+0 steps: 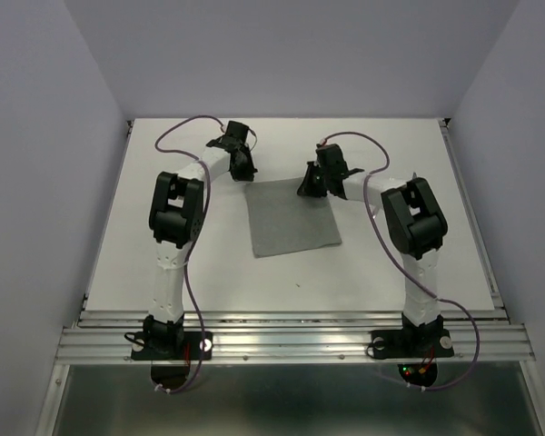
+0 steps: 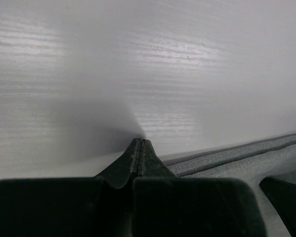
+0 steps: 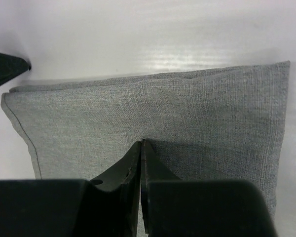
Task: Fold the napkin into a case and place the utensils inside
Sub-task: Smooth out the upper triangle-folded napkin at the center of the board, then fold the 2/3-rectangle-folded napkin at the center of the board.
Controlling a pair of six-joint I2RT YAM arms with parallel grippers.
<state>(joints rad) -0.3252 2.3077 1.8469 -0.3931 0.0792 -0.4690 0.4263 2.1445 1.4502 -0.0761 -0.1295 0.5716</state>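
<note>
A white table (image 1: 391, 263) is seen from above, with two white and black robot arms bolted at its near edge. A plain grey napkin (image 1: 292, 218) is laid flat near the middle of the table, between the two arms and slightly turned. Both arms are reached out to its far side.

The left gripper (image 1: 245, 173) is placed at the napkin's far left corner. In the left wrist view its fingers (image 2: 139, 148) are pressed together, with the tip on the bare table just beside the cloth's edge. The napkin (image 2: 246, 160) is seen there as two stacked layers, one edge above the other.

The right gripper (image 1: 309, 186) is placed near the middle of the napkin's far edge. In the right wrist view its fingers (image 3: 140, 148) are pressed together, with only a thin slit between them, directly over the grey cloth (image 3: 187, 113). Whether any cloth is caught between them cannot be told. A doubled edge is shown at the left side of the napkin in that view.
</note>
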